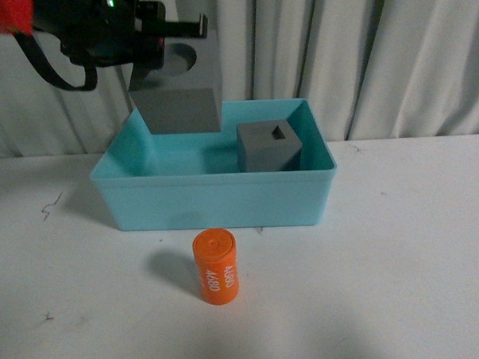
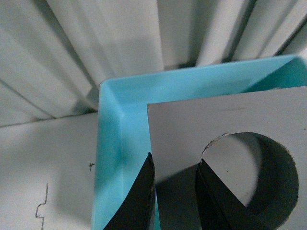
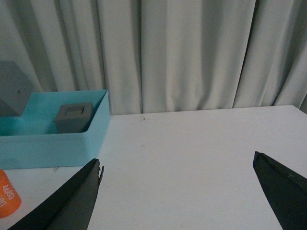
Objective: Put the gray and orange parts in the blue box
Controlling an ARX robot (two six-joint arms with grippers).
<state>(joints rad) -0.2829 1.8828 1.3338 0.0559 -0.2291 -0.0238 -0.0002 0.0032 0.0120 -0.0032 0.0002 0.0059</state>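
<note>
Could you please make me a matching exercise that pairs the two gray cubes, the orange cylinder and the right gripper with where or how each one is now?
Things:
1. round-recess cube
2. rectangular-recess cube
3. orange cylinder
4. right gripper

Places or states:
A. on the table, in front of the blue box
B. open, holding nothing
C. resting inside the box
D. held by the left gripper over the box

Pairs: 1-D, 2-C, 3-A, 4-B
</note>
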